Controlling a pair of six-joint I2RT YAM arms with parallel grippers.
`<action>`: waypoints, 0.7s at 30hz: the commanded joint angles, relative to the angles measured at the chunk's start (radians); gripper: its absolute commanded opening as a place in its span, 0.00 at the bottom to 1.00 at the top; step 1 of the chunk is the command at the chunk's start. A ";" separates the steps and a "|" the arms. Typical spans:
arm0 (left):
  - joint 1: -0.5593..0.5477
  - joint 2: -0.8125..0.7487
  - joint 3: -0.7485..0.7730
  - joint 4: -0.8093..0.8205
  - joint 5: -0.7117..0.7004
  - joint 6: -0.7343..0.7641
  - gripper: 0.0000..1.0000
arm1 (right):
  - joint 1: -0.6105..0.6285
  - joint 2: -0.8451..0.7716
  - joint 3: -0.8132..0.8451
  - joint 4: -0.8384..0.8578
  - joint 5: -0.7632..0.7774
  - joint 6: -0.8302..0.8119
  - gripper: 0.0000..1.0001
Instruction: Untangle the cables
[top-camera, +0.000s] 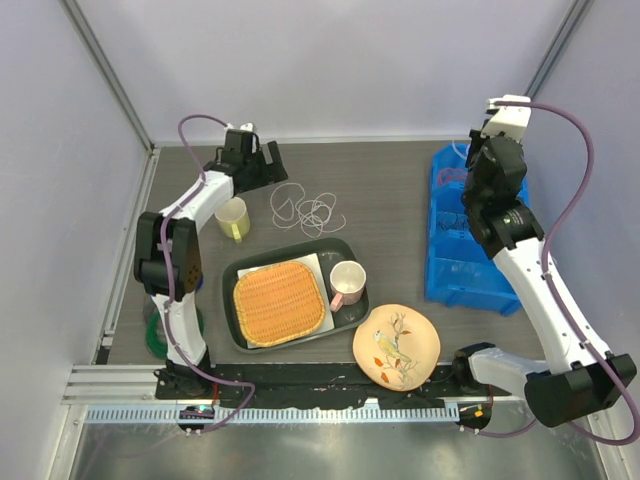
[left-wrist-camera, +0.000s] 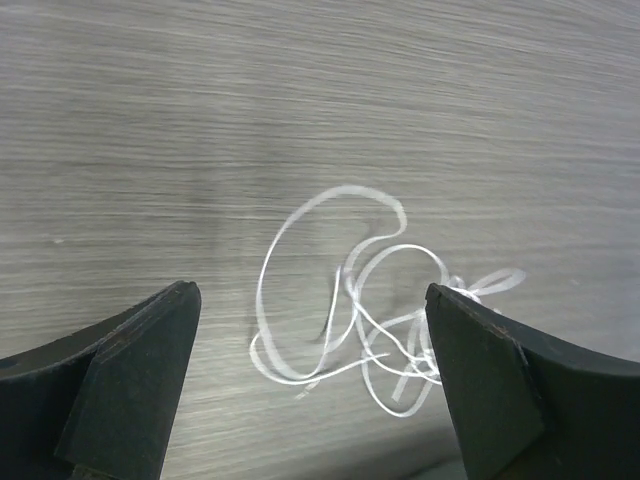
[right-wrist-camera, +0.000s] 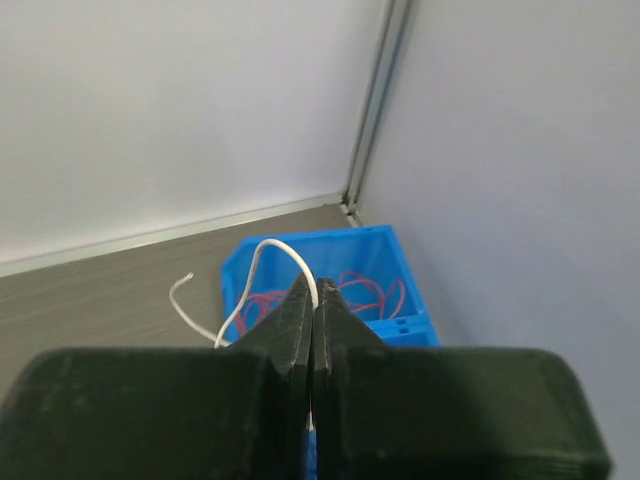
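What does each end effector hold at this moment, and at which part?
The right end effector is shut on a white cable, pinching one foot of its raised loop. The left end effector, open above the cable bunch, holds nothing.

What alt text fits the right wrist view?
The right gripper is shut on a thin white cable that arcs up from its fingertips. Behind it, a blue bin holding red cables sits on the grey table, close to the corner of the enclosure.
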 joint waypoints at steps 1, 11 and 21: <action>-0.017 -0.126 -0.013 0.101 0.205 0.033 1.00 | 0.001 -0.052 0.041 -0.008 -0.107 0.100 0.01; -0.095 -0.365 -0.263 0.175 0.257 0.048 1.00 | 0.001 -0.161 0.138 0.044 -0.262 0.229 0.01; -0.169 -0.733 -0.601 0.258 0.222 0.105 1.00 | 0.001 -0.144 0.240 0.333 -0.362 0.206 0.01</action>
